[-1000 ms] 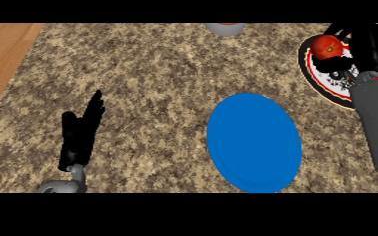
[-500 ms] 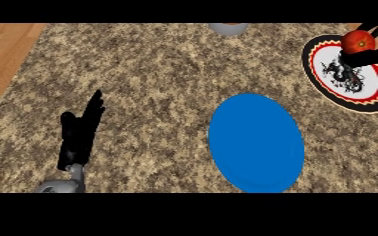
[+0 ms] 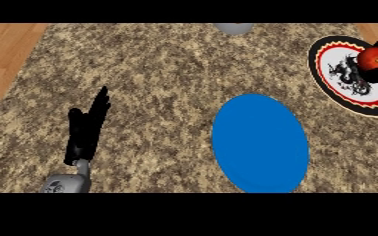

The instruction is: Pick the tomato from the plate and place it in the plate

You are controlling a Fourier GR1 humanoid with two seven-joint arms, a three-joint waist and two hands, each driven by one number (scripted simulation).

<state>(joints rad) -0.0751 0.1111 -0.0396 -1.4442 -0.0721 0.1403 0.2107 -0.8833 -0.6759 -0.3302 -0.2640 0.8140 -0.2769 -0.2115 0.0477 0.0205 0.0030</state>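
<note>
Looking down from the head view: the tomato (image 3: 370, 57) sits at the far right edge of the frame, held by the right hand over the patterned plate (image 3: 332, 70) with the black rim and a dark dragon-like figure in its middle. Only part of the tomato shows; the frame cuts it off. The blue plate (image 3: 260, 142) lies on the speckled counter (image 3: 162, 75), nearer the robot and to the left of the patterned plate, the two close but not touching. A grey object (image 3: 234, 28) sits at the far edge of the counter, half out of view; what it is cannot be told.

Left hand (image 3: 87, 130): resting at lower left, fingers straight and together, holding nothing, well apart from both plates.

Right hand: partly in view at the right edge, its fingers holding the tomato.

Step in hand, as judged: picking has been achieved; the tomato is in the right hand.

Notes for doing it well:
- use the right hand, since the tomato lies on that side
- come down over the tomato, curl fingers and thumb round its widest part
- a round tomato may roll toward the plate's rim if nudged, so close evenly
- lift clear of the rim before crossing to the blue plate
- set it near the blue plate's middle
</note>
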